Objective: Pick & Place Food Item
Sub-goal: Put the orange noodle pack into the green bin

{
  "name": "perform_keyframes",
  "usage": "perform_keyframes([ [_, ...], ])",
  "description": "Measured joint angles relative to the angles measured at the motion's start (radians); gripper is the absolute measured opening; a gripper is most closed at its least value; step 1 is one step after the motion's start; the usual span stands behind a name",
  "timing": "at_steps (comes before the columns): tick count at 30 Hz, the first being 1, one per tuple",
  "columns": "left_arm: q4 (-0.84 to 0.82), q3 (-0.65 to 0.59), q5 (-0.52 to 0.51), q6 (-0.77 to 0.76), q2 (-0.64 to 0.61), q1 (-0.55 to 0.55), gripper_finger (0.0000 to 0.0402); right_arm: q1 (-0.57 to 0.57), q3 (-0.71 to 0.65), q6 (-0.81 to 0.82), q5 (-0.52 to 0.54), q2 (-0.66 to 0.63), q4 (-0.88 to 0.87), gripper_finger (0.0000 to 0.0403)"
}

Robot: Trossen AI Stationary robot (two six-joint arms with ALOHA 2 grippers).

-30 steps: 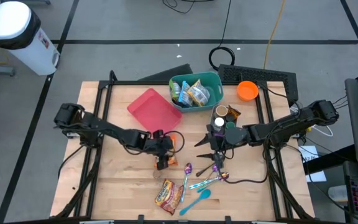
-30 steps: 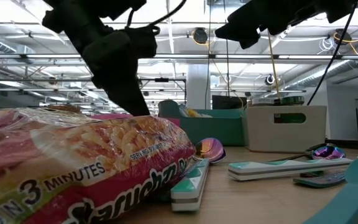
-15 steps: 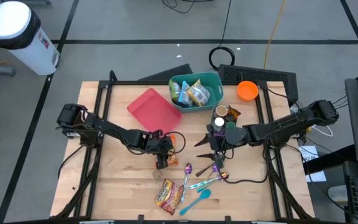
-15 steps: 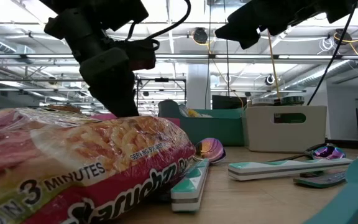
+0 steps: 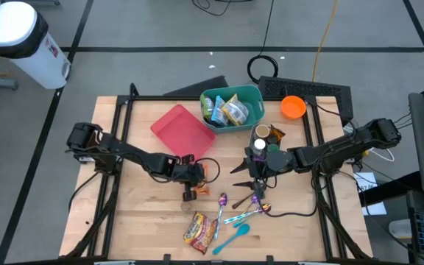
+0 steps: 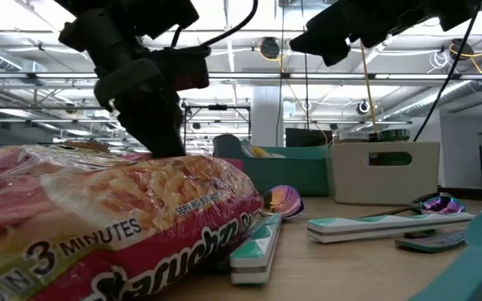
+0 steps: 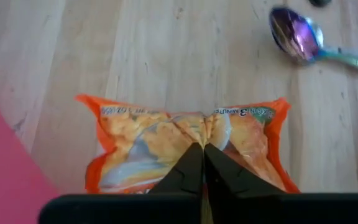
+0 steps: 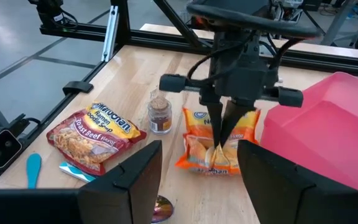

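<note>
Wooden table [image 5: 138, 213]: left tool [image 7: 202, 163] pinching orange packet [image 7: 185, 140].

Orange noodle packet [image 7: 185, 140] (flat, tool-pinched)

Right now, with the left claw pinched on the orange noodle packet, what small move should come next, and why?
Probably a short straight lift. The left claw is shut on the orange noodle packet, pinching its middle seam while it lies flat on the table; the pink tray sits right beside it.
</note>
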Motion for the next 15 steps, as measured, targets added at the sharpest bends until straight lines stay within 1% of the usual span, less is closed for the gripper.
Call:
perform_keyframes([
  [3,-0.006,-0.003,-0.025,0.039,-0.036,-0.016,0.001,0.0,-0.001,0.005,0.0,-0.006,-0.003,0.0201],
  [6,0.019,-0.003,-0.101,0.102,-0.087,-0.051,0.0005,-0.004,-0.001,0.011,0.001,-0.019,-0.006,0.0201],
  [11,0.127,-0.002,-0.258,0.247,-0.164,-0.144,0.0007,-0.013,-0.001,0.024,0.004,-0.041,-0.005,0.0201],
  [15,0.253,-0.002,-0.337,0.405,-0.197,-0.23,0.0005,-0.018,-0.001,0.051,0.004,-0.045,0.01,0.0201],
])
